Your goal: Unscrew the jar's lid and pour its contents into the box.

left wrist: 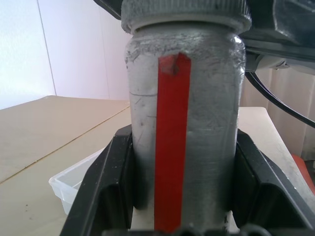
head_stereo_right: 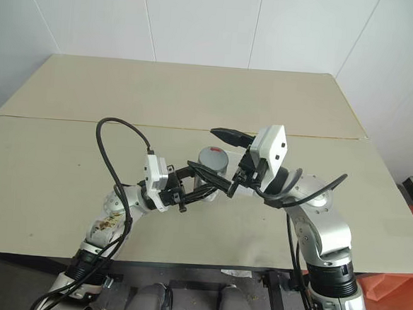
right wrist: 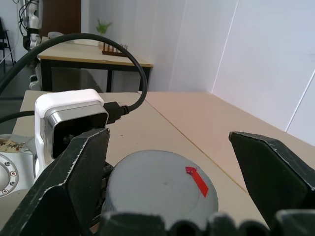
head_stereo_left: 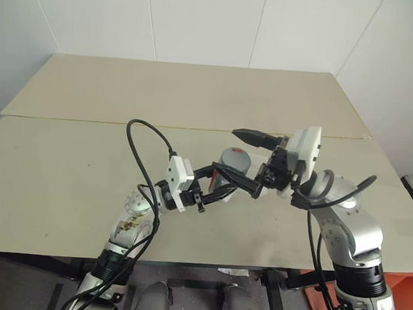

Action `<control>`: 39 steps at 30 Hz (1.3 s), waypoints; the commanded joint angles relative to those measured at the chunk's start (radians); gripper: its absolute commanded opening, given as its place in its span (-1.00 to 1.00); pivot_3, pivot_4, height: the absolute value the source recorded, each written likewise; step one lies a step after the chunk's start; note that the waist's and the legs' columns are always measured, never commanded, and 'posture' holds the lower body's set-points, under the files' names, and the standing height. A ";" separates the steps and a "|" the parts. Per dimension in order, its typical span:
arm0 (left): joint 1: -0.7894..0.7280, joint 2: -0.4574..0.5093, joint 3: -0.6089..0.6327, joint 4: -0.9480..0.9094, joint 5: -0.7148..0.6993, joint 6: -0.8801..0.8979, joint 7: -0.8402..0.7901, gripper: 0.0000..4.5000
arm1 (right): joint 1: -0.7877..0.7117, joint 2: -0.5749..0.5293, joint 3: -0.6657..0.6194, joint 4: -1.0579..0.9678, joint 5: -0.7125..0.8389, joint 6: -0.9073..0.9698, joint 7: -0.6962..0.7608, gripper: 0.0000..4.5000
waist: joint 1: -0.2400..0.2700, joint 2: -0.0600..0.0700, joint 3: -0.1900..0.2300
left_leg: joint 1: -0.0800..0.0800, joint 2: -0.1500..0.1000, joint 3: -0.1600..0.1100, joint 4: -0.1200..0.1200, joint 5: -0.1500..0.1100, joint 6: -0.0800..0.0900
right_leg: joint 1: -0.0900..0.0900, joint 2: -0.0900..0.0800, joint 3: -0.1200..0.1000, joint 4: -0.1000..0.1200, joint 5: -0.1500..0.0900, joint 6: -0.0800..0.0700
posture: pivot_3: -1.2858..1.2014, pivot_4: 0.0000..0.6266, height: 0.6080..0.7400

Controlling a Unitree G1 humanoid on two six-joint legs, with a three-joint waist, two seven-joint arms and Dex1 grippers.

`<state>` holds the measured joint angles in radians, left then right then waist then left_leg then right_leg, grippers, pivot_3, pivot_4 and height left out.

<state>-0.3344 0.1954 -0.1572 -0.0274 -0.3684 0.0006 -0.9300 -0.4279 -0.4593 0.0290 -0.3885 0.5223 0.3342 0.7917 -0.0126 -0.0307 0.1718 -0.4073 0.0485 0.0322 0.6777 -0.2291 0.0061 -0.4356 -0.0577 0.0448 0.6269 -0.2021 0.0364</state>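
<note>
The silvery jar (left wrist: 197, 123) with a red stripe stands upright in the air, and my left gripper (left wrist: 183, 137) is shut on its body, one black finger (left wrist: 106, 189) on each side. The grey lid (right wrist: 162, 189) with a small red mark sits screwed on top. My right gripper (right wrist: 167, 136) is open, its two fingers (right wrist: 74, 172) standing wide on either side of the lid without touching it. In the eye views the jar (head_stereo_left: 232, 160) shows between both grippers over the table's middle. A corner of the clear box (left wrist: 78, 182) lies on the table behind the jar. The contents are hidden inside the jar.
Two beige tables (head_stereo_left: 84, 175) stand pushed together, with a seam (head_stereo_left: 74, 120) running across between them. White walls close off the far side and the right. A black cable (head_stereo_left: 144, 158) loops up from my left wrist.
</note>
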 commanded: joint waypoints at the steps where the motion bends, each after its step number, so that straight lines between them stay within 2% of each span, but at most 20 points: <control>1: 0.003 -0.004 0.011 -0.045 -0.038 -0.003 -0.003 -0.07 | -0.003 -0.015 -0.035 -0.018 0.000 -0.032 0.006 1.00 | 0.000 0.000 0.000 | 0.000 0.000 0.000 0.000 0.000 0.000 | 0.000 0.000 0.000 0.000 0.000 0.000 | 0.03 -0.52 1.00; 19: -0.013 0.013 0.031 0.010 -0.049 -0.029 -0.036 -0.07 | 0.100 -0.116 -0.161 -0.056 0.057 -0.018 0.030 1.00 | -0.001 0.000 0.000 | 0.000 0.000 0.000 0.000 0.000 0.000 | 0.000 0.000 0.000 0.000 -0.001 0.001 | 0.03 -0.52 1.00; 25: -0.022 0.002 0.035 0.024 -0.045 -0.044 -0.035 -0.07 | 0.155 -0.125 -0.278 -0.080 0.382 0.156 0.046 1.00 | 0.000 0.000 0.000 | 0.000 0.000 0.000 0.000 0.000 0.000 | 0.000 0.000 0.000 0.000 -0.001 0.001 | 0.03 -0.52 1.00; 32: -0.030 -0.011 0.040 -0.002 -0.052 -0.032 -0.018 -0.07 | 0.235 -0.126 -0.252 -0.059 0.359 0.142 0.088 1.00 | -0.001 0.000 0.000 | 0.001 0.000 0.000 0.000 0.000 0.000 | 0.001 0.000 0.000 0.000 -0.001 0.002 | 0.03 -0.52 1.00; 39: -0.034 -0.005 0.052 -0.022 -0.064 -0.017 -0.001 -0.07 | 0.267 -0.139 -0.217 0.007 0.271 0.102 0.165 1.00 | -0.001 0.000 0.000 | 0.001 0.000 0.000 0.000 0.000 0.000 | 0.001 0.000 0.000 0.000 -0.001 0.002 | 0.03 -0.52 1.00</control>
<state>-0.3512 0.1916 -0.1166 -0.0093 -0.4155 -0.0157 -0.9380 -0.1633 -0.5827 -0.1947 -0.3677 0.8055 0.4687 0.9241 -0.0140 -0.0308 0.1718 -0.4062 0.0485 0.0320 0.6781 -0.2291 0.0061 -0.4347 -0.0574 0.0450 0.6272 -0.2031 0.0383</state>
